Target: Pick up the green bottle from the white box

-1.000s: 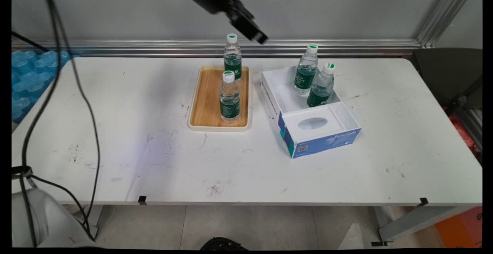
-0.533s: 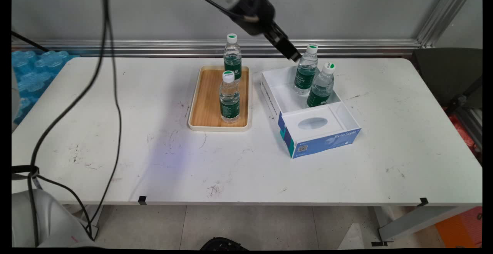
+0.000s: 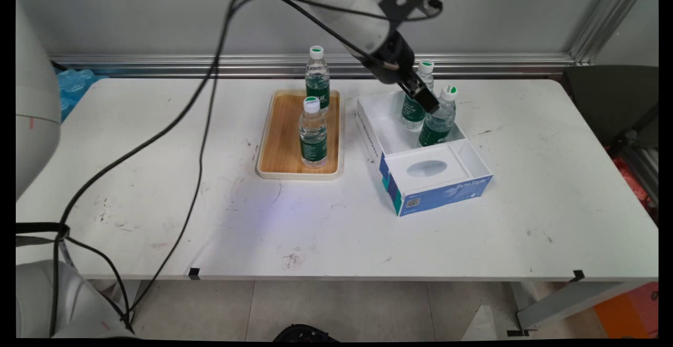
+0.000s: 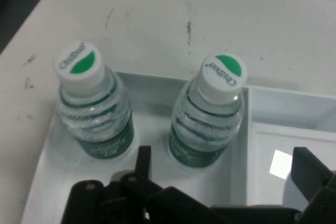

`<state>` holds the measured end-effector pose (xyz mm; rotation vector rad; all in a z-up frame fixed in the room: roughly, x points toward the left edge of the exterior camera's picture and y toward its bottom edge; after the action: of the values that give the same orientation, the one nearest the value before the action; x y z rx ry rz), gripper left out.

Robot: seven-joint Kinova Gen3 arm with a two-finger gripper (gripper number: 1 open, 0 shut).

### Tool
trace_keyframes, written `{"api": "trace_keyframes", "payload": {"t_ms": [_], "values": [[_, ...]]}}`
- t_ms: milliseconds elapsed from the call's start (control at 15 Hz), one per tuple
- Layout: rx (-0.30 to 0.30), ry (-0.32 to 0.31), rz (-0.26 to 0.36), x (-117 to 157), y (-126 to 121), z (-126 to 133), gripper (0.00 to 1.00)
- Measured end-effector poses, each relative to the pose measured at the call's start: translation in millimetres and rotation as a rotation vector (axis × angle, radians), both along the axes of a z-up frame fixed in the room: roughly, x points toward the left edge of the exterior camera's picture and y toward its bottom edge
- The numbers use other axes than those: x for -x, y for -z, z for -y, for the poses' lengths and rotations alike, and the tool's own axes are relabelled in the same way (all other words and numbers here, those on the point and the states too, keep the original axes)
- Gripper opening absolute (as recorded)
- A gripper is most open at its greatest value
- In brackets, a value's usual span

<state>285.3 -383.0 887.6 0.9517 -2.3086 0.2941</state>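
Black gripper (image 3: 427, 102) over boxed bottles (image 4: 207, 111).

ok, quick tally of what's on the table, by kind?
Water bottles: 4, two on the tray, two in the box
Wooden tray: 1
White and blue box: 1
Total: 6

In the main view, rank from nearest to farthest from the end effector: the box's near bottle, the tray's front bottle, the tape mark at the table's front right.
1. Box's near bottle, beside the end effector.
2. Tray's front bottle, to the left.
3. Tape mark, front-right table edge.
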Motion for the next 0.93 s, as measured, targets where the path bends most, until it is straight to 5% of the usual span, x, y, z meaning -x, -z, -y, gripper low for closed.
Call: {"api": "trace_keyframes", "payload": {"t_ms": [933], "values": [[-0.007, 0.036, 0.067, 57.5, 63.9, 47.5, 1.00]]}}
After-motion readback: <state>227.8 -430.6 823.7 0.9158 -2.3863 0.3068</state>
